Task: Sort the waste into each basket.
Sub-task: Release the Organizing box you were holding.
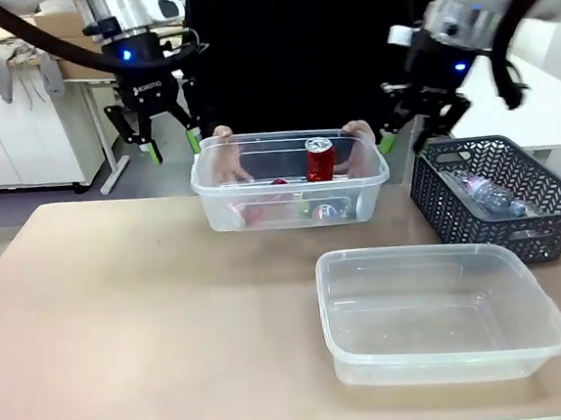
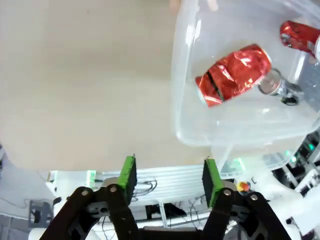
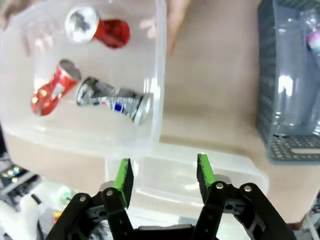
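A clear basket (image 1: 203, 185) is held up above the far side of the table, and a person's hands (image 1: 221, 137) grip its back rim. Inside it a red can (image 1: 320, 159) stands upright among other waste. The left wrist view looks into this basket (image 2: 177, 75) at a crushed red can (image 2: 235, 75). The right wrist view shows two red cans (image 3: 97, 27) and a crushed silver can (image 3: 115, 100). A second clear basket (image 1: 363, 254) stands empty near the front. My left gripper (image 1: 175, 150) hangs open left of the far basket. My right gripper (image 1: 409, 132) hangs open to its right.
At the right edge of the table sits a dark grey lattice basket (image 1: 548, 231) with a clear plastic bottle (image 1: 485, 192) lying in it. The left half of the tabletop (image 1: 122, 302) is bare.
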`<state>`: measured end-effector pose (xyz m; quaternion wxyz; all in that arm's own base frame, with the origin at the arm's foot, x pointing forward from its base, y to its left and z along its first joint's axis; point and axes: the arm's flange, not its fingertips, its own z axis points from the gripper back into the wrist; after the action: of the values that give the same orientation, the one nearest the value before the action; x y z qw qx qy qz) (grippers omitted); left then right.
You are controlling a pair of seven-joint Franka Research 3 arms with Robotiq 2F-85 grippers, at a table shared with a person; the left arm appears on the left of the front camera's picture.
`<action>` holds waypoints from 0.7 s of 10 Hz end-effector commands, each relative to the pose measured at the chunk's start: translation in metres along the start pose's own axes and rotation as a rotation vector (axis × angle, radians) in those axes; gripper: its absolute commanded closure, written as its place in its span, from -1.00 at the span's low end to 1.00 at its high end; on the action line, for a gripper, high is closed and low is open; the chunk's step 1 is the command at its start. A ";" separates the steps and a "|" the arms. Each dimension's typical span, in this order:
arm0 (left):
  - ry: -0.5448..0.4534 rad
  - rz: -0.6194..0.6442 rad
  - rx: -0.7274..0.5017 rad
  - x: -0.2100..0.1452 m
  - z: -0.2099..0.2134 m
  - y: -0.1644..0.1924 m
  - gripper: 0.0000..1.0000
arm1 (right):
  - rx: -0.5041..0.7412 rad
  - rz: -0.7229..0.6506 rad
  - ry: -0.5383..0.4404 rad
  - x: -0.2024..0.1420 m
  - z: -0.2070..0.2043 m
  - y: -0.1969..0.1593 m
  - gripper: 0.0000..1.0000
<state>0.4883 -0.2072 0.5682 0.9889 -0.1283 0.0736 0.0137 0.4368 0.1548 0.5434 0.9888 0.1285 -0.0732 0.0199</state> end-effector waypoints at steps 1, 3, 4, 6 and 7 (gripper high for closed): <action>-0.081 0.005 -0.046 -0.025 -0.010 0.019 -1.00 | 0.111 -0.012 -0.055 -0.022 0.005 -0.026 -1.00; -0.049 0.025 -0.123 -0.029 -0.025 0.040 -1.00 | 0.161 -0.108 -0.095 -0.038 0.008 -0.053 -1.00; -0.029 0.033 -0.139 -0.029 -0.032 0.044 -1.00 | 0.172 -0.122 -0.092 -0.041 0.005 -0.057 -1.00; -0.046 0.049 -0.092 -0.025 -0.019 0.034 -1.00 | 0.129 -0.134 -0.066 -0.035 0.014 -0.051 -1.00; -0.046 0.049 -0.092 -0.025 -0.019 0.034 -1.00 | 0.129 -0.134 -0.066 -0.035 0.014 -0.051 -1.00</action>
<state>0.4580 -0.1764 0.5325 0.9797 -0.1838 0.0659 0.0447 0.4002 0.0993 0.5306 0.9744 0.1978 -0.0931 -0.0521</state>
